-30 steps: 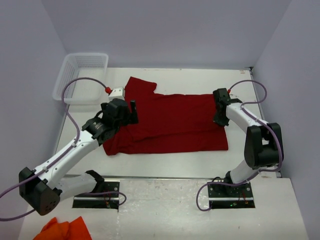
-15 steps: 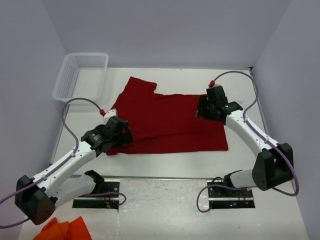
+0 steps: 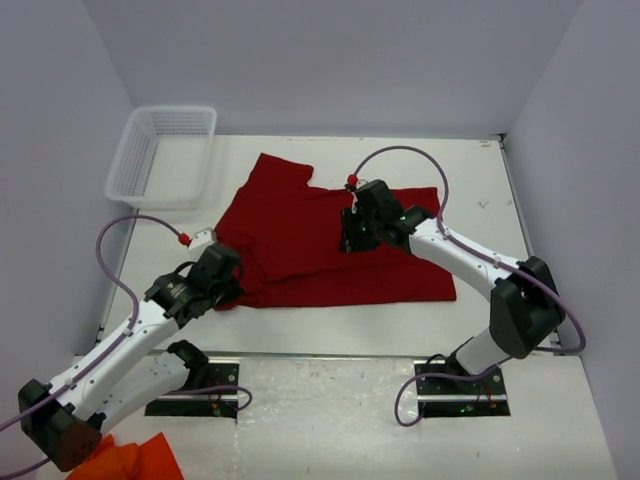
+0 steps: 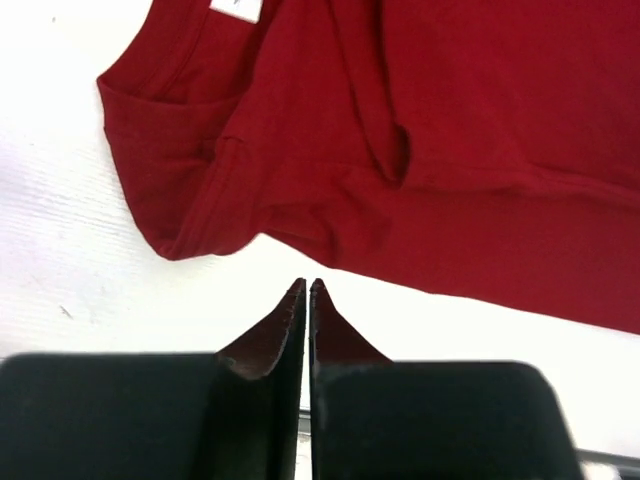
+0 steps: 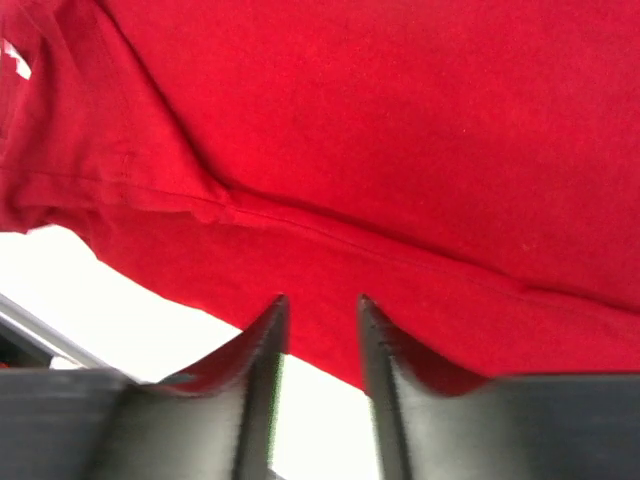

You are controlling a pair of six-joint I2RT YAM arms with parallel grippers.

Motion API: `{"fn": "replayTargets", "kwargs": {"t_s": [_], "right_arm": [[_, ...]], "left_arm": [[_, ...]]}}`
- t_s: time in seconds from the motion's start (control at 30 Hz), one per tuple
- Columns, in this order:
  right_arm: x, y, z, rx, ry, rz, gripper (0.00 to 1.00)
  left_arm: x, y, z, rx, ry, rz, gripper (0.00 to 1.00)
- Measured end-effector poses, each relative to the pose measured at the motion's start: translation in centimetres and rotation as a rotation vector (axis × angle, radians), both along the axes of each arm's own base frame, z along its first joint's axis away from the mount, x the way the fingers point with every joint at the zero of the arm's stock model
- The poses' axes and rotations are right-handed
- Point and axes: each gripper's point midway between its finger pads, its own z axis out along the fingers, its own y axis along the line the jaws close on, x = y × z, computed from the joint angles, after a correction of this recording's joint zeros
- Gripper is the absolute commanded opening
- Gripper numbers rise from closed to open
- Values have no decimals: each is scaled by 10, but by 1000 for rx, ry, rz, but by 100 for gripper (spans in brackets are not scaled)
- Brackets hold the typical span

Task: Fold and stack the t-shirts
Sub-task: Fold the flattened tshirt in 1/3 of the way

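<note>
The t-shirt (image 3: 300, 255), dark red, lies spread on the white table (image 3: 480, 175) about midway between the two arms. Its length runs left to right, and one short sleeve sticks out toward the far side on the left. Part of its left half is creased, with one layer lying over another.

The left hand (image 3: 222, 272) is at the shirt's near-left corner. In the left wrist view its fingers are pressed together, tip to tip, with no cloth between them. They hang over bare table just short of the shirt's near edge. Beyond the tips the shirt bunches into a rounded fold. The neck opening and its small white label (image 4: 236, 8) are farther off, at the top of that view.

The right hand (image 3: 352, 232) is over the middle of the shirt, toward its far edge. In the right wrist view the fingers stand a narrow way apart. Red cloth and a seam line lie beyond the tips, and nothing is pinched in the gap.

A white plastic basket (image 3: 160, 155) sits at the far-left corner of the table, apart from the shirt. An orange cloth (image 3: 130, 460) lies at the near-left edge of the scene, beside the left arm's base.
</note>
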Motion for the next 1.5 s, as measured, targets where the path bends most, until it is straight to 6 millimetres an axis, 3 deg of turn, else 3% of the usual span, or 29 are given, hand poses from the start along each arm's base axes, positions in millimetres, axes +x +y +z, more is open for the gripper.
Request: {"fn": "replayTargets", "kwargs": {"t_s": [0.03, 0.07, 0.17, 0.23, 0.33, 0.37, 0.4, 0.43, 0.5, 0.6, 0.83, 1.23, 1.43, 1.5], "right_arm": [[-1, -1, 2, 4, -8, 1, 26], [-2, -2, 4, 9, -14, -1, 14], [-6, -8, 12, 16, -37, -9, 3], [-7, -11, 16, 20, -50, -12, 2], [-10, -15, 15, 19, -57, -20, 27], [-12, -16, 12, 16, -54, -20, 35], [-13, -17, 8, 11, -50, -20, 37], [-16, -19, 3, 3, -42, -18, 39], [-20, -23, -6, -13, -26, -14, 39], [-26, -27, -16, -27, -7, -12, 40], [-34, -32, -16, -12, -19, -3, 40], [-46, -39, 22, 79, -147, 21, 41], [-48, -38, 31, 107, -167, 32, 41], [-49, -38, 30, 106, -166, 32, 41]], "left_arm": [[0, 0, -6, 19, 27, -1, 0], [0, 0, -13, 43, 60, -2, 0], [-3, 0, -35, 102, 160, -7, 0], [-4, -1, -44, 118, 202, -12, 0], [-3, -3, -51, 128, 223, -13, 0], [-2, -3, -53, 135, 231, -12, 6], [-2, -3, -55, 145, 239, -10, 18], [-2, -1, -58, 157, 249, -3, 24], [-1, 0, -58, 173, 251, 1, 51], [6, 4, -49, 191, 223, 30, 62], [13, 16, -38, 247, 199, 98, 61], [11, 42, -61, 310, 314, 189, 54], [13, 51, -74, 313, 358, 205, 41], [12, 51, -78, 309, 368, 197, 29]]}}
